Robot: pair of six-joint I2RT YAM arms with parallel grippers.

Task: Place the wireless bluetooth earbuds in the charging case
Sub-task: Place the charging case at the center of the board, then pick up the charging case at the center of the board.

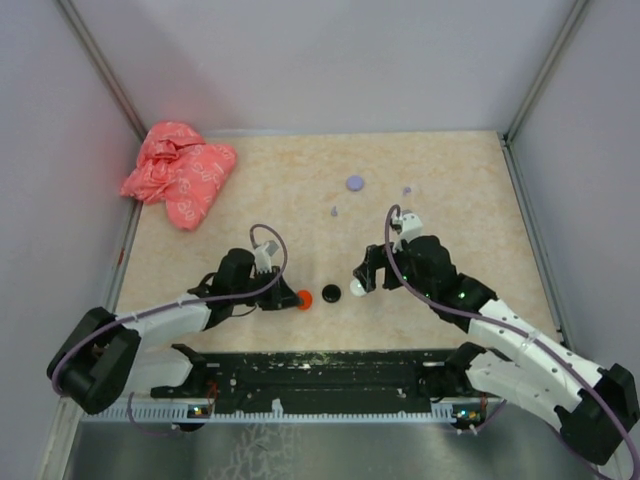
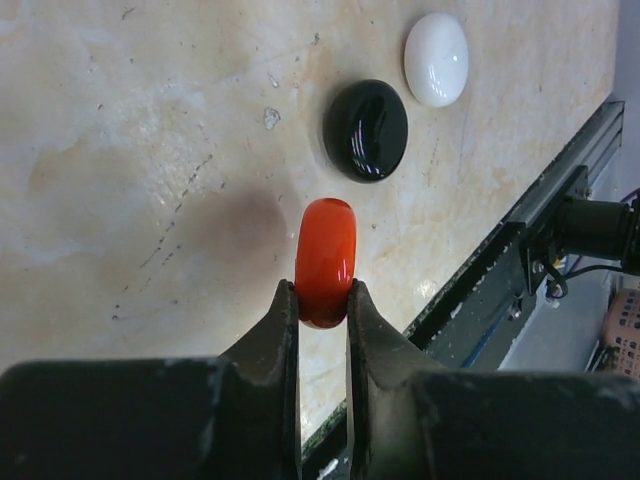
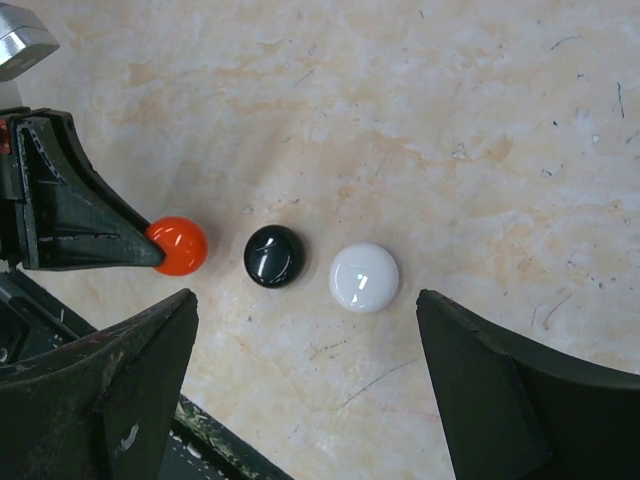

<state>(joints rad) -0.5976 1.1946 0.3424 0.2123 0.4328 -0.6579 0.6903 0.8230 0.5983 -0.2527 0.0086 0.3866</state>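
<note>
Tabletop (image 1: 280, 180) looks beige, marbled, scuffed, between pale walls (image 1: 320, 60).

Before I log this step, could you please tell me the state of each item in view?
Orange-red disc: face up, pinched by left gripper.
Right gripper: open, empty.
Black disc: flat on table, untouched.
White disc: flat, untouched.
Lilac disc: flat, untouched.
Lilac earbuds: lying loose.
Pink cloth: crumpled.

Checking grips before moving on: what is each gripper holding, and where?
The left gripper pinches the glossy orange-red round disc across its faces, near one edge; the right gripper, open, holds nothing.
</note>
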